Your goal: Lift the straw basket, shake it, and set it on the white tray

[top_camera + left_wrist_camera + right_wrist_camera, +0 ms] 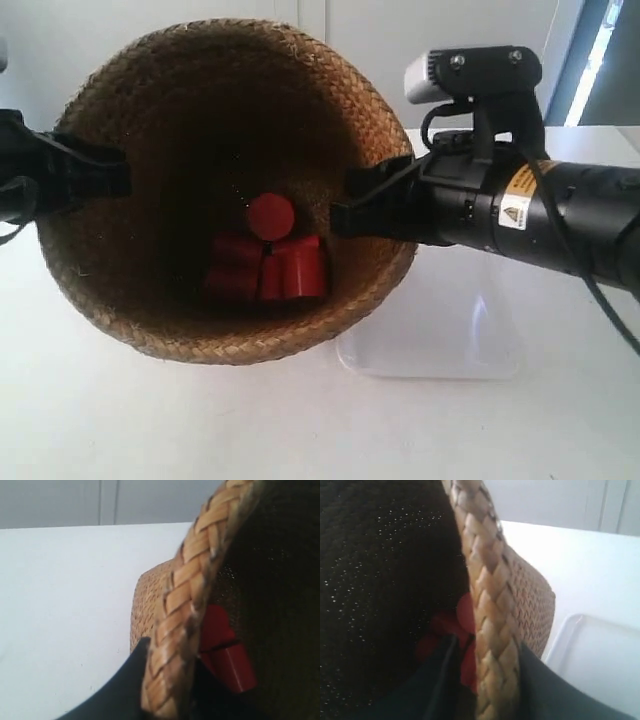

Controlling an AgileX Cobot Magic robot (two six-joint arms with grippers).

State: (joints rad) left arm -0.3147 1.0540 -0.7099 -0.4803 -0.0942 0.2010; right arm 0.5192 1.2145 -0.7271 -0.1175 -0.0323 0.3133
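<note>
**Basket pinched at both sides of its rim, tray beside it**

At the exterior view's left, your left pincer (112,172) is clamped on the braided rim of the basket (150,300). The left wrist view shows one finger outside the rim and one inside. The basket hangs between your two pincers, its mouth toward the exterior camera and red blocks (268,258) heaped on its dark bottom. At the right, your right pincer (355,203) grips the opposite rim the same way, a finger on each face. The tray (440,335) lies on the surface (150,425) just beside the basket's wall, one corner hidden behind it. You cannot tell whether the basket's base touches the surface.
</note>
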